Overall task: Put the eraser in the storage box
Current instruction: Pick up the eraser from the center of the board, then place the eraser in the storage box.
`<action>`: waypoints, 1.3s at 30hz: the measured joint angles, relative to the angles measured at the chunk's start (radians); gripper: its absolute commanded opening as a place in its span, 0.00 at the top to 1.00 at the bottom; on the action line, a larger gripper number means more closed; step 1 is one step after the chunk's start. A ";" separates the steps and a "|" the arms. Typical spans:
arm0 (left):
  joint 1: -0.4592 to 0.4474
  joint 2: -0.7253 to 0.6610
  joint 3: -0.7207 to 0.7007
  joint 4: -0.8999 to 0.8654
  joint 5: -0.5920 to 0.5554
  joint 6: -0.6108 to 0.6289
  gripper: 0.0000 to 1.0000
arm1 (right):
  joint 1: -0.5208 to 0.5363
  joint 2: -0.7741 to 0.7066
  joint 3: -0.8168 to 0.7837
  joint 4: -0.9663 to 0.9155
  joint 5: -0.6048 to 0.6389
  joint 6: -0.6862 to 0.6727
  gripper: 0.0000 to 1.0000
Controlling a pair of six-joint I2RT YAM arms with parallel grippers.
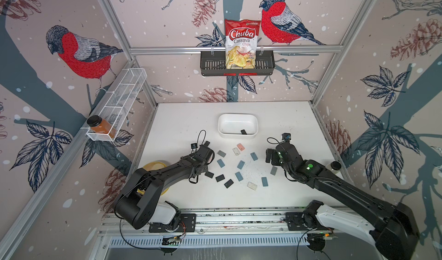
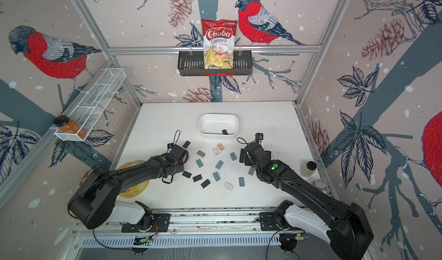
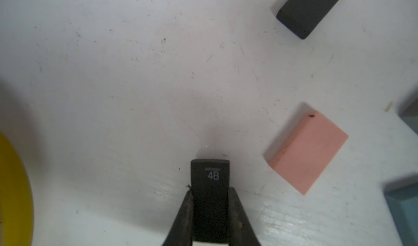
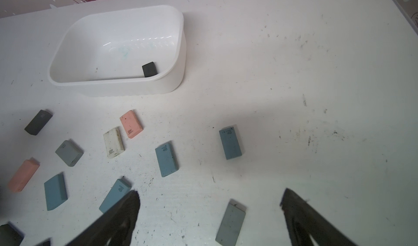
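Eraser [image 3: 210, 188], black, stamped 4B: it is sitting between the fingers of the left gripper [image 3: 210, 191], which is clamping it by its two long sides. The stamped end is sticking out past the fingertips. Whether it is touching the white table [image 3: 135, 75] I cannot tell. A pink eraser [image 3: 307, 154] is lying flat near it, not touching.

In both top views the left arm's wrist [image 1: 203, 153] is covering this grip, left of centre of the frame.

The storage box [image 1: 236, 134] [image 2: 217, 134] is standing at mid-frame, above the loose erasers [image 1: 240, 164], well apart from the held one. A second black eraser [image 1: 243, 132] is lying in the box's lower right corner.

The right gripper [image 4: 210, 194] is hanging over the table with jaws wide apart, gripping nothing.
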 measured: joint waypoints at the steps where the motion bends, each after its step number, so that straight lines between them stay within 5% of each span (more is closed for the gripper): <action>1: -0.004 0.000 0.007 -0.006 -0.002 0.000 0.92 | 0.000 0.000 -0.008 0.001 0.000 0.003 0.00; 19: -0.065 0.014 0.291 -0.135 -0.055 0.036 0.95 | -0.002 0.080 -0.038 -0.026 -0.001 0.161 0.00; 39: -0.078 0.496 0.961 -0.225 -0.054 0.192 0.99 | 0.006 0.129 -0.043 -0.101 -0.085 0.291 0.00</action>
